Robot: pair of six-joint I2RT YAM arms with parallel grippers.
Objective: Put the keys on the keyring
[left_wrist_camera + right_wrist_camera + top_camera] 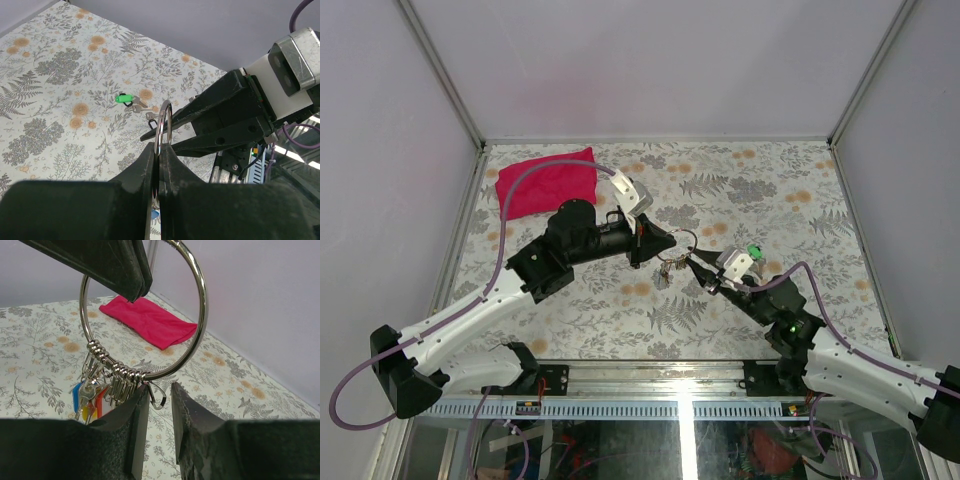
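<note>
The left gripper point(160, 150) is clamped on the keyring point(202, 315) and holds the big wire hoop upright above the table point(60, 100). In the right wrist view its fingers bite the wire at about 11 o'clock on the hoop. Small snap hooks point(122, 375) bunch along the bottom from 7 to 6 o'clock, and blue, yellow and red keys point(89, 399) hang at the 7 o'clock end. The right gripper point(159, 390) sits under the hoop at 6 o'clock, jaws narrowly parted. One free hook dangles at the mouth of that gap, and nothing looks pinched.

The green key point(122, 98) lies flat on the table, off the ring, near 3 o'clock from it in the top view. The pink cloth point(150, 322) lies at about 10 o'clock, well apart.

The step in hand looks like catching the empty hook so that the green key can join the others. The left grip should hold firm so the hoop does not swing. The right jaws should close squarely on the hook's body rather than its spring gate, because thin wire is likely to twist or slip out. They should also keep off the hanging keys.

No box, tray or dish is in view. The ring is the only holder, carrying the blue, yellow and red keys.
</note>
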